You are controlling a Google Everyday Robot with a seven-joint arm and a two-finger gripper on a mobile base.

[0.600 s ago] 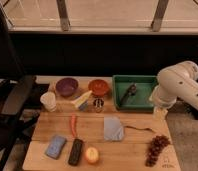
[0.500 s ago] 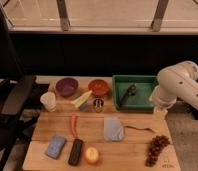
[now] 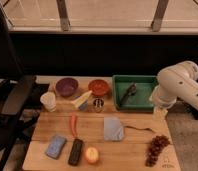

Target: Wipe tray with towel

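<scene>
The green tray point(image 3: 142, 80) stands at the back right of the wooden table, with a dark elongated object point(image 3: 128, 94) lying in it. The pale grey-blue towel point(image 3: 113, 129) lies rumpled on the table in front of the tray, apart from it. My white arm point(image 3: 179, 85) bends in from the right and covers the tray's right end. The gripper is in view at the end of that arm, near the tray's right edge. Nothing touches the towel.
A purple bowl point(image 3: 67, 86) and an orange bowl point(image 3: 99, 86) sit left of the tray. Nearby are a white cup point(image 3: 49, 101), a small can point(image 3: 98, 104), a blue sponge point(image 3: 56, 146) and grapes point(image 3: 156, 147). A black chair point(image 3: 12, 100) stands at the left.
</scene>
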